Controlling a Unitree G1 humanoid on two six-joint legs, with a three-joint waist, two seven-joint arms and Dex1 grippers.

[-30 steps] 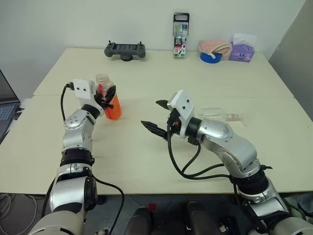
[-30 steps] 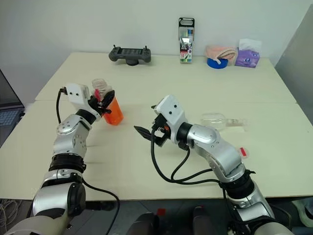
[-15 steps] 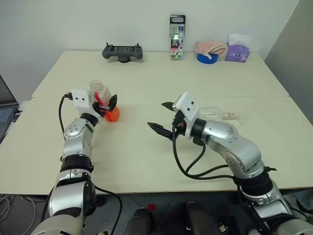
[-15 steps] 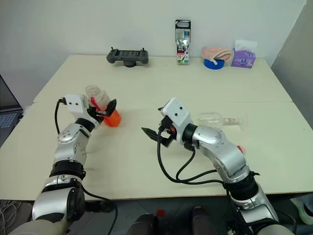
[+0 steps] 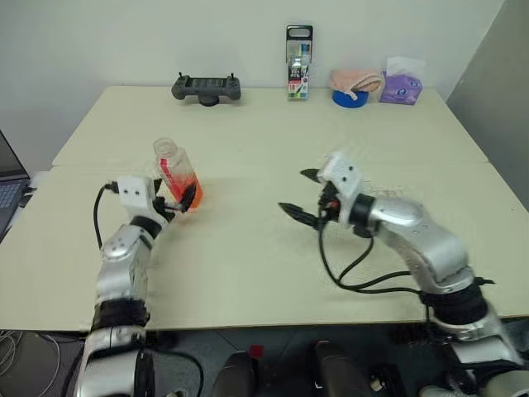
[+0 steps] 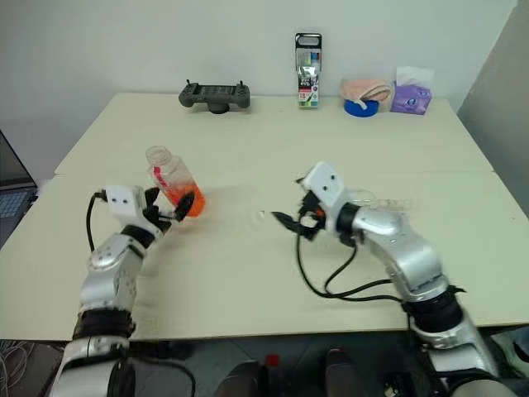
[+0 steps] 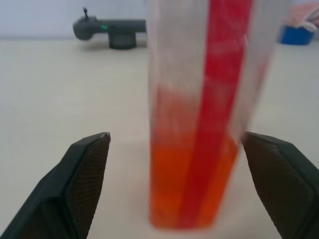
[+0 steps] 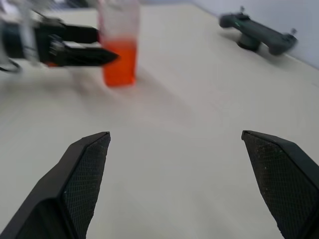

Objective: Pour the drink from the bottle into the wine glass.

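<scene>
Small squarish clear plastic bottle with a red-and-white label strip stands on the beige surface, left of centre, upright, no cap on it. Bright orange translucent drink fills only its lower part.

Left gripper sits right at the bottle's base, its 2 black fingers spread wide on either side of the bottle, released, gaps visible in the left wrist view (not touching it).

Right gripper hangs over the middle of the surface, well apart from the bottle, fingers spread wide with nothing between them.

Small clear stemmed wine glass lies on its side behind the right forearm, mostly hidden.

Along the far edge: dark grey game-style controller, tall black-topped container with colourful contents, blue tape roll with a pink cloth on it, purple tissue pack.
</scene>
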